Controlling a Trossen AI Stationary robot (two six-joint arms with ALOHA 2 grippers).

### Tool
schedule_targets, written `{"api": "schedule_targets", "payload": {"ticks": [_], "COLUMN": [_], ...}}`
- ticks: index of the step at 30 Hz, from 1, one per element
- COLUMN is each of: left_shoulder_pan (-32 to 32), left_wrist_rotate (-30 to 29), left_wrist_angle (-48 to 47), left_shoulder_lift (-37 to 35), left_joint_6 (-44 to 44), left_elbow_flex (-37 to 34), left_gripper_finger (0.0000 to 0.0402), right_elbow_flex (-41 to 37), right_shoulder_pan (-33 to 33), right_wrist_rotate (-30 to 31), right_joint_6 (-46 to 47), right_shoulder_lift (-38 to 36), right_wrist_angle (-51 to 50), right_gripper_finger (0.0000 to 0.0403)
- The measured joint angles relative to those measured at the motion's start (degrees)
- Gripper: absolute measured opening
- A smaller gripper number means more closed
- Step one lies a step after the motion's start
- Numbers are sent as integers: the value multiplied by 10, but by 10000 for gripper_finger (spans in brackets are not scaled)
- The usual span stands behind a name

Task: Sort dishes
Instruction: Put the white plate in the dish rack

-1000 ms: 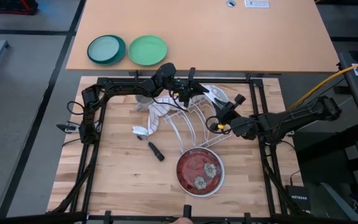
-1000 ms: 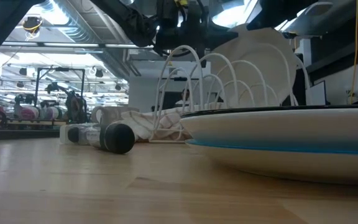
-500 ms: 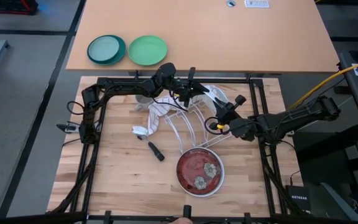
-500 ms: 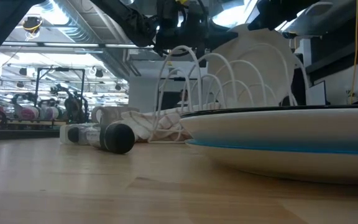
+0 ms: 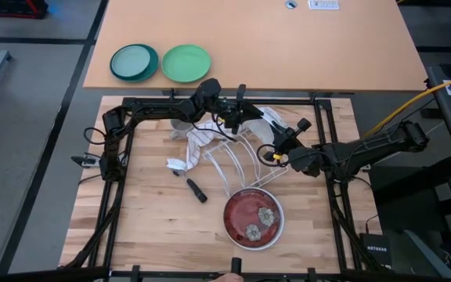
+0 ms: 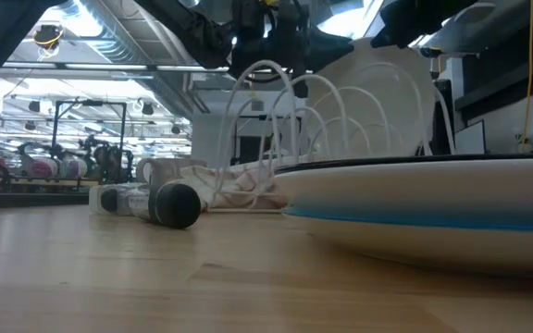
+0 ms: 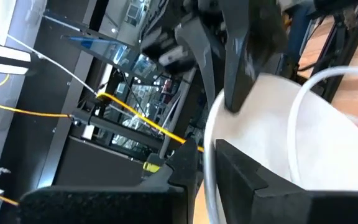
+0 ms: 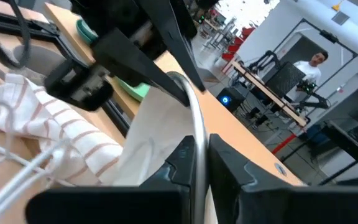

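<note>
Beyond your wooden worktable (image 5: 147, 219) sits a tan desk (image 5: 288, 47) on grey floor (image 5: 30, 117). The low view shows ceiling lights (image 6: 49, 37), workshop racks (image 6: 63, 139).

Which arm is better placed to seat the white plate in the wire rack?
Probably the right. The right gripper is shut on the white plate's rim above the wire rack. The left gripper also has the plate between its fingers, but seems more to steady it.
</note>
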Motion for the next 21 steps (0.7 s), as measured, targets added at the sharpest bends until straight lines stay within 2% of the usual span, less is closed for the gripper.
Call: {"api": "schedule_targets", "payload": {"ticks": [21], "left_shoulder_pan": [0], "left_wrist_rotate": [-4], "left_wrist_angle": [24], "left_shoulder_lift": [0], "left_joint_6": [4], "left_elbow_flex": [0], "left_gripper_finger": [88], "right_elbow_flex": [0], "right_shoulder_pan": [1], "right_wrist_rotate": [-2], "right_joint_6": [35], "right_shoulder_lift": [-1], "right_wrist_angle": [-19], "right_gripper_finger": [27]}}
